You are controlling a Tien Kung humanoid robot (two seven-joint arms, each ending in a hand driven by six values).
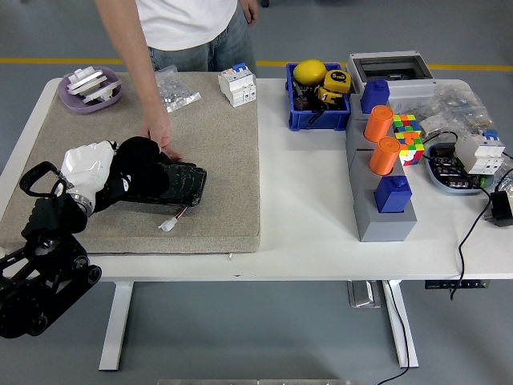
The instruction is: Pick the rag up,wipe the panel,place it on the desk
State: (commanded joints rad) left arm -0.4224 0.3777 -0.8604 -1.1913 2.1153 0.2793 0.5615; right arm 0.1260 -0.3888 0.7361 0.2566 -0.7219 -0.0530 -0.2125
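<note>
- The left hand (90, 172), in a white glove, has its fingers (112, 178) curled around the black rag (138, 164).
- The rag is being wiped across the black panel (178, 186) on the beige mat (216, 152).
- A person's hand (163, 136) is touching the panel's far edge.

Looks like a robotics lab or workshop to me: white height-adjustable table (304, 241) on a grey floor with a yellow line (64, 60), circuit breakers (238, 84), a tape measure (337, 83), and probably an electrical box (392, 70).
</note>
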